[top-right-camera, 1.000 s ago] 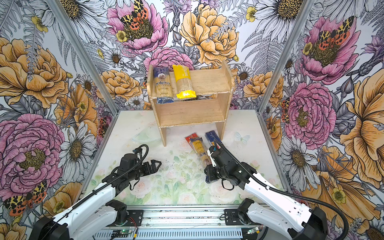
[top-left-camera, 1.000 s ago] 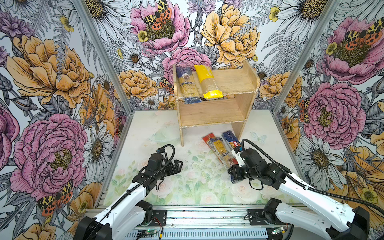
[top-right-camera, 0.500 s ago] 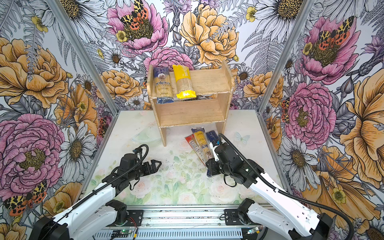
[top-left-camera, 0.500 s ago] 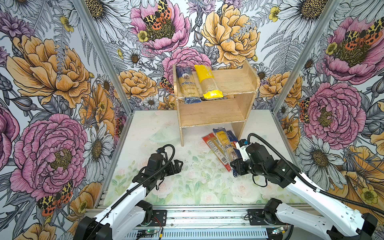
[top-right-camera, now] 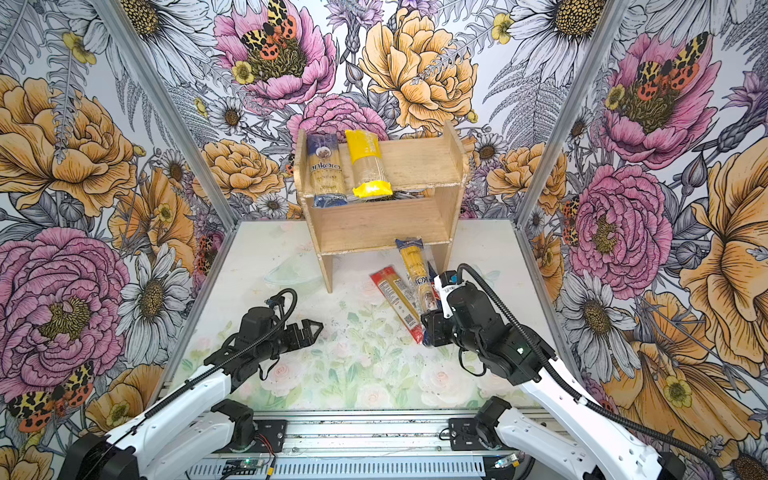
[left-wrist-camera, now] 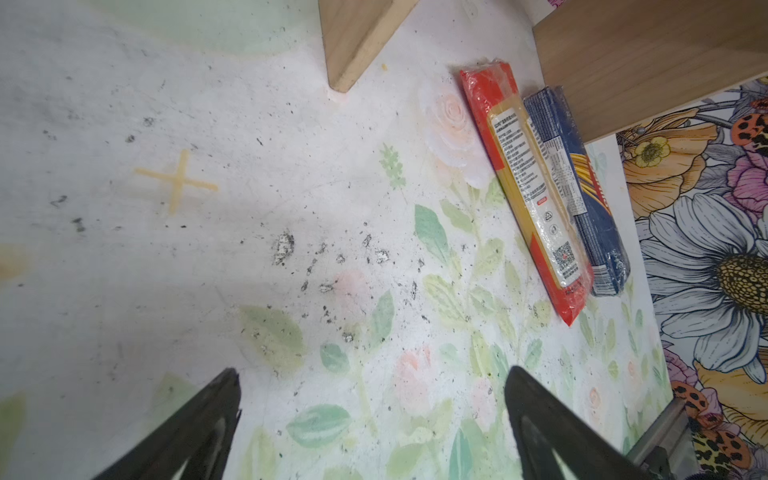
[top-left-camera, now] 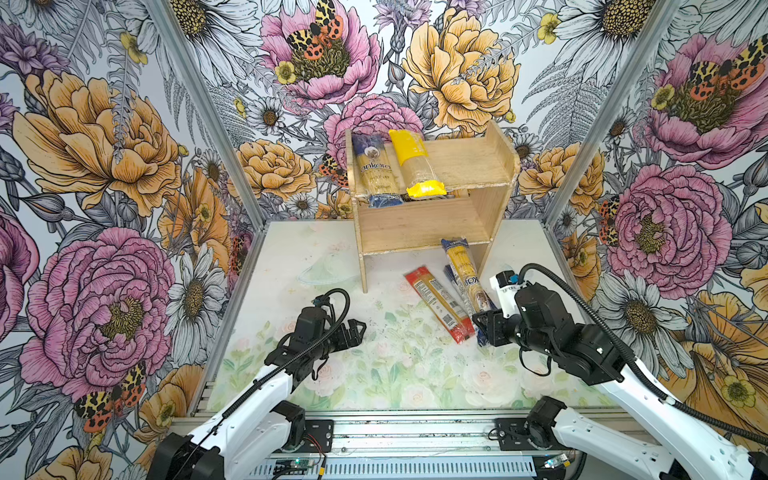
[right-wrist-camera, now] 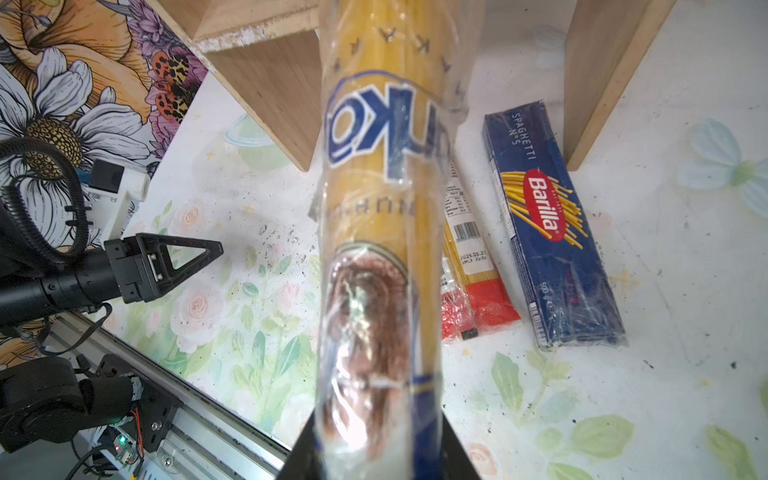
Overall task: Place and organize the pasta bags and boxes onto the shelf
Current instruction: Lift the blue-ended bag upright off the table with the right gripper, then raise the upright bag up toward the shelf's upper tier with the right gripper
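In front of the shelf [top-left-camera: 494,208], the left tool [top-right-camera: 309,332] hovers over the desk [top-left-camera: 374,374], jaws apart and empty. The right tool [top-left-camera: 482,324] is clamped on the near end of the slimmer blue-ended bag [top-left-camera: 463,276], whose far end points at the shelf's lower tier. The red-ended pack [top-left-camera: 438,299] and Barilla pack [right-wrist-camera: 548,216] lie on the desk just before the shelf. The "ankara" bag [top-left-camera: 376,170] and yellow-ended bag [top-left-camera: 415,166] rest on its top tier. Held by one end, the long bag may sag and snag the tier's front edge, or slip free.
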`<state>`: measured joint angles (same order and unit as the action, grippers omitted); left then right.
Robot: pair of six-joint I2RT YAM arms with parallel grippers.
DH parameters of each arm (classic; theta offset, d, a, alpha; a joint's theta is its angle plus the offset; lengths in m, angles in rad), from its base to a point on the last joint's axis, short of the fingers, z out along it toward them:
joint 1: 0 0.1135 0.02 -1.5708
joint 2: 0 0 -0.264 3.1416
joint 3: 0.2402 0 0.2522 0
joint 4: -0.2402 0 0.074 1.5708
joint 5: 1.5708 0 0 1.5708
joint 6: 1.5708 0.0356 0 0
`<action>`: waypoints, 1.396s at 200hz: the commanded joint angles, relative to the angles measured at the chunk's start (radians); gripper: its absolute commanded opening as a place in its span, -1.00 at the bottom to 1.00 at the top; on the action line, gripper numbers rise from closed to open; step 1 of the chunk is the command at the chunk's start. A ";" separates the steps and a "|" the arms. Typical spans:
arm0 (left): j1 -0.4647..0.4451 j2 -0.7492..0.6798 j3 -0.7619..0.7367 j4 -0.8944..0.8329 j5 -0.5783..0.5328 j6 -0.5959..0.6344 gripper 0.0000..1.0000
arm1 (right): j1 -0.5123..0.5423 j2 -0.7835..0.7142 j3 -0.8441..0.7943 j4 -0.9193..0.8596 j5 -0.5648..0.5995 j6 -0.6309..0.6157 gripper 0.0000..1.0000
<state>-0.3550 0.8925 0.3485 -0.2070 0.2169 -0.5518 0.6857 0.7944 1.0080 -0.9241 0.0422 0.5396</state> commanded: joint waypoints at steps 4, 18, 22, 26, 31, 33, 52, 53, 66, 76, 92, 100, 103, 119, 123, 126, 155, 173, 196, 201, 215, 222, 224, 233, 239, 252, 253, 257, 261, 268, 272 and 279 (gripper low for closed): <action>0.011 0.003 -0.009 0.024 0.022 0.004 0.97 | -0.009 -0.050 0.082 0.126 0.058 -0.009 -1.00; 0.011 0.002 -0.009 0.024 0.022 0.005 0.98 | -0.009 -0.057 0.093 0.123 0.065 -0.015 -1.00; 0.011 0.002 -0.008 0.024 0.023 0.005 0.98 | -0.009 -0.057 0.098 0.122 0.068 -0.016 -1.00; 0.011 0.002 -0.009 0.024 0.023 0.004 0.98 | -0.009 -0.058 0.103 0.121 0.071 -0.018 -1.00; 0.011 0.002 -0.009 0.026 0.024 0.004 0.98 | -0.009 -0.059 0.110 0.120 0.076 -0.022 -1.00; 0.011 0.002 -0.010 0.026 0.024 0.005 0.98 | -0.009 -0.060 0.112 0.119 0.078 -0.022 -1.00; 0.011 0.003 -0.013 0.032 0.024 0.003 0.98 | -0.009 -0.063 0.138 0.115 0.094 -0.037 -1.00; 0.011 0.003 -0.013 0.032 0.025 0.003 0.98 | -0.009 -0.063 0.139 0.116 0.095 -0.037 -1.00; 0.011 0.002 -0.014 0.031 0.026 0.002 0.98 | -0.008 -0.062 0.155 0.114 0.100 -0.043 -1.00; 0.011 0.000 -0.015 0.030 0.024 0.001 0.98 | -0.009 -0.058 0.167 0.113 0.099 -0.049 -1.00; 0.012 -0.003 -0.016 0.031 0.025 0.001 0.98 | -0.009 -0.056 0.177 0.113 0.101 -0.053 -1.00; 0.011 -0.004 -0.016 0.029 0.024 0.001 0.98 | -0.009 -0.056 0.178 0.111 0.104 -0.056 -1.00; 0.011 -0.004 -0.015 0.029 0.025 0.001 0.98 | -0.009 -0.057 0.180 0.111 0.105 -0.055 -1.00; 0.011 -0.006 -0.016 0.027 0.024 0.001 0.98 | -0.009 -0.062 0.184 0.110 0.112 -0.059 -1.00; 0.012 -0.006 -0.016 0.026 0.025 0.001 0.98 | -0.009 -0.063 0.185 0.109 0.114 -0.060 -1.00; 0.011 -0.006 -0.015 0.026 0.024 0.001 0.98 | -0.009 -0.064 0.186 0.109 0.116 -0.061 -1.00; 0.011 -0.003 -0.016 0.030 0.025 0.000 0.98 | -0.009 -0.067 0.203 0.108 0.120 -0.076 -1.00; 0.011 0.000 -0.015 0.032 0.026 -0.002 0.98 | -0.009 -0.066 0.216 0.108 0.123 -0.086 -1.00; 0.011 0.002 -0.014 0.034 0.028 -0.001 0.98 | -0.009 -0.061 0.232 0.108 0.124 -0.100 -1.00; 0.011 0.002 -0.015 0.034 0.028 -0.001 0.98 | -0.010 -0.061 0.234 0.107 0.125 -0.102 -1.00; 0.011 0.002 -0.013 0.034 0.027 -0.001 0.98 | -0.009 -0.060 0.242 0.107 0.125 -0.107 -1.00; 0.011 0.002 -0.013 0.033 0.027 -0.003 0.98 | -0.009 -0.059 0.246 0.105 0.126 -0.111 -1.00; 0.012 0.002 -0.014 0.033 0.028 -0.003 0.98 | -0.009 -0.058 0.248 0.105 0.127 -0.112 -1.00; 0.011 0.002 -0.014 0.033 0.027 -0.004 0.98 | -0.009 -0.057 0.251 0.104 0.130 -0.117 -1.00; 0.012 0.001 -0.013 0.034 0.028 -0.003 0.98 | -0.009 -0.056 0.256 0.105 0.133 -0.120 -1.00; 0.010 0.002 -0.011 0.035 0.032 -0.004 0.98 | -0.010 -0.057 0.264 0.103 0.140 -0.129 -1.00; 0.010 0.002 -0.009 0.035 0.032 -0.004 0.98 | -0.010 -0.057 0.265 0.103 0.141 -0.130 -1.00; 0.010 0.000 -0.008 0.036 0.033 -0.004 0.98 | -0.009 -0.057 0.268 0.103 0.144 -0.132 -1.00; 0.009 0.000 -0.007 0.038 0.035 -0.003 0.98 | -0.009 -0.057 0.271 0.103 0.145 -0.134 -1.00; 0.007 -0.002 -0.004 0.040 0.035 -0.003 0.98 | -0.009 -0.057 0.275 0.102 0.148 -0.138 -1.00; 0.005 -0.004 -0.002 0.041 0.036 -0.003 0.98 | -0.010 -0.055 0.279 0.102 0.150 -0.141 -1.00; 0.003 -0.008 0.000 0.042 0.036 -0.003 0.98 | -0.009 -0.054 0.284 0.102 0.154 -0.144 -1.00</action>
<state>-0.3511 0.8925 0.3477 -0.1940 0.2291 -0.5522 0.6811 0.7650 1.2064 -0.9798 0.1467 0.4351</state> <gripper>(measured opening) 0.987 0.319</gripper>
